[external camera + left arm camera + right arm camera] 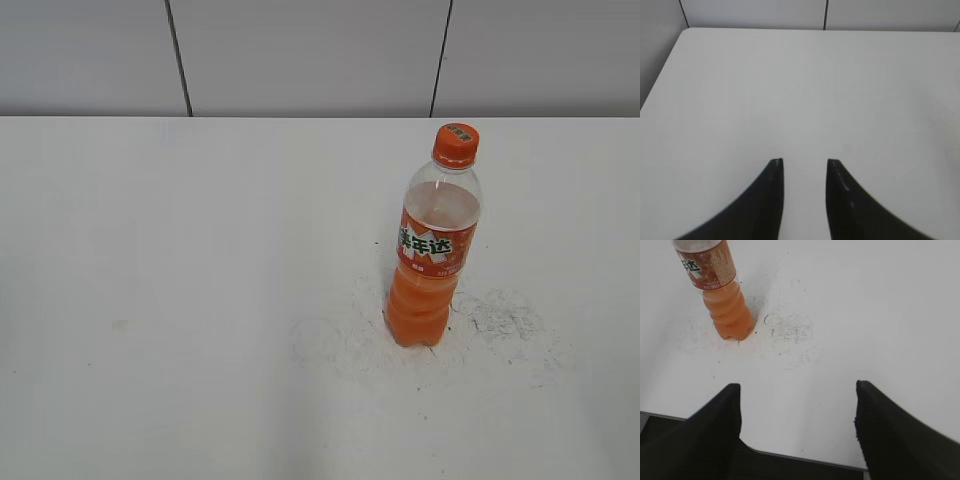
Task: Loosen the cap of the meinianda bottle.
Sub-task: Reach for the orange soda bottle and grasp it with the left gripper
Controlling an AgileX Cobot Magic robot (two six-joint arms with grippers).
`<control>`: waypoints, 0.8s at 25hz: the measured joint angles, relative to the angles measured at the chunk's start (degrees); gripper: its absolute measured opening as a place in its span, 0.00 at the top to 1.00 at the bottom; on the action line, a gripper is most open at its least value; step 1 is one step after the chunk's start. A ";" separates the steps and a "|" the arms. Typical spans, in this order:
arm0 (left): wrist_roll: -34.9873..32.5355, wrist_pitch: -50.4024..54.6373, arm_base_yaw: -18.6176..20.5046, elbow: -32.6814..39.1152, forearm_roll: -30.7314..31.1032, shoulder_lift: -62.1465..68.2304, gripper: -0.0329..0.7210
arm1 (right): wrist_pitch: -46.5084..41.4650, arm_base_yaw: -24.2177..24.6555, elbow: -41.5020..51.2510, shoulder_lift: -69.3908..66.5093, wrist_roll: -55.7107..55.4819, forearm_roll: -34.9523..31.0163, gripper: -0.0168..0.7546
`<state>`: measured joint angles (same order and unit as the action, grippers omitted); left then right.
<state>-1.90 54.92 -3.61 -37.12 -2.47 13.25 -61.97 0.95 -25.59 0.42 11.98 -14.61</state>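
The meinianda bottle (432, 250) stands upright on the white table, right of the middle, with orange liquid and an orange label. Its orange cap (456, 144) sits on top. In the right wrist view the bottle's lower part (722, 295) shows at the upper left, its cap out of frame. My right gripper (797, 386) is open and empty above the table's near edge, well short of the bottle. My left gripper (804, 161) is open and empty over bare table; no bottle shows in its view. Neither gripper shows in the exterior view.
The white table (200, 300) has scuffed grey marks (500, 315) around the bottle's base. A grey panelled wall (300, 50) runs behind the far edge. The near table edge (805, 457) shows in the right wrist view.
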 joint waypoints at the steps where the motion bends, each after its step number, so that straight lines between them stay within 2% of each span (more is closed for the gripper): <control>1: 0.00 -1.95 -0.09 -0.36 0.00 1.93 0.60 | 0.00 0.00 0.00 0.00 0.00 0.00 0.30; 9: -3.26 -20.32 -4.84 -0.41 -0.72 16.73 0.34 | 0.00 0.00 0.00 0.00 0.00 0.00 0.30; 14: -5.40 -36.36 -9.63 0.14 -2.72 25.36 0.31 | 0.00 0.00 0.00 0.00 0.00 0.00 0.30; 20: -5.58 -59.73 -15.08 4.85 -0.90 37.91 0.31 | 0.07 0.00 0.00 0.00 0.00 0.00 0.30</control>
<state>-7.48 -4.81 -18.68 -32.28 -3.37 51.16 -61.90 0.95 -25.59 0.42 11.98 -14.61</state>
